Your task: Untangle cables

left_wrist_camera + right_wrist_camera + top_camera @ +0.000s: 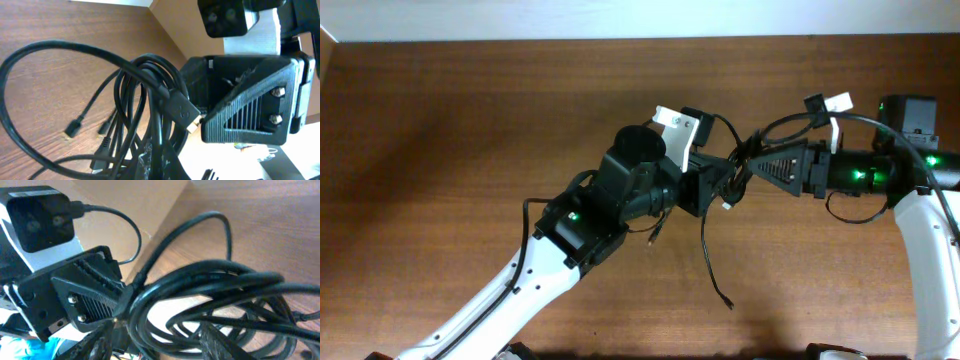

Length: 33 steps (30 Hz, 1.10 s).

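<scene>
So the cables hang bunched just 3 o'clock of the table center, with the left gripper clamped on them. Can't tell about the right gripper. If a loop's snagged there, pulling apart probably cinches the knot.

The brown wood-grain table lies under the cables; whether their dangling tip touches it is unclear.

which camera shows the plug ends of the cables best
Left wrist: several plug ends show close and sharp. Overhead gives only tiny dangling tips; right wrist shows mostly looped cables and a plug.
</scene>
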### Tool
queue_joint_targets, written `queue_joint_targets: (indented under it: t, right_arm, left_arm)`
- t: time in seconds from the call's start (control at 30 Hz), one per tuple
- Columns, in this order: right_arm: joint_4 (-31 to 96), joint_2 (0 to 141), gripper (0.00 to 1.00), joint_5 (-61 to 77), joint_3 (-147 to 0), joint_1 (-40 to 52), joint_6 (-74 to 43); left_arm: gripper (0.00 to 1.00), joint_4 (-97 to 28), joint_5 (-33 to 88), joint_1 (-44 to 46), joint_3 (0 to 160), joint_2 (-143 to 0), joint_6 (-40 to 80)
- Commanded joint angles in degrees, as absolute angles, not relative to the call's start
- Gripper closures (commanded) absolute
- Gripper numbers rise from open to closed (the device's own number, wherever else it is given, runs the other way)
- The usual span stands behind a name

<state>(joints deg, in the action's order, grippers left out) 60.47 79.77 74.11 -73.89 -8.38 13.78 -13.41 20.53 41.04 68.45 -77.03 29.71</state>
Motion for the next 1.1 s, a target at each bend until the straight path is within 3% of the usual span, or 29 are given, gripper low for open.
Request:
queue_joint_targets:
  t: [0.0,0.37,0.53,0.57,0.6,0.8,1.07]
  right_arm:
    - [61.3,79.2,0.45,71.5,-74.4,-8.3,14.7]
    - [56.7,79.2,0.46,69.3,-74.4,-3.4,14.5]
    - [55.2,79.2,0.78,65.7,-74.4,-3.4,12.7]
    - [55.2,79.2,0.91,65.7,-74.4,-3.4,12.7]
    - [55.2,79.2,0.96,65.7,-74.4,-3.4,12.7]
    - [56.6,79.2,0.96,65.7,-74.4,-3.5,12.8]
    - [56.9,79.0,0.96,73.8,-74.4,-3.5,14.0]
  left_arm:
    - [1.0,-11.7,18.8,41.2,68.6,-75.0,29.1]
    - [1.0,-8.8,26.7,41.3,68.6,-75.0,31.5]
    - [1.0,-7.9,29.5,43.8,68.6,-75.0,31.6]
    - [1.0,-7.7,29.3,44.1,68.6,-75.0,31.6]
    - [1.0,-7.5,29.1,44.1,68.6,-75.0,31.7]
    - [1.0,-12.8,21.8,43.5,68.6,-75.0,31.6]
    - [1.0,-23.3,20.1,33.5,68.6,-75.0,31.7]
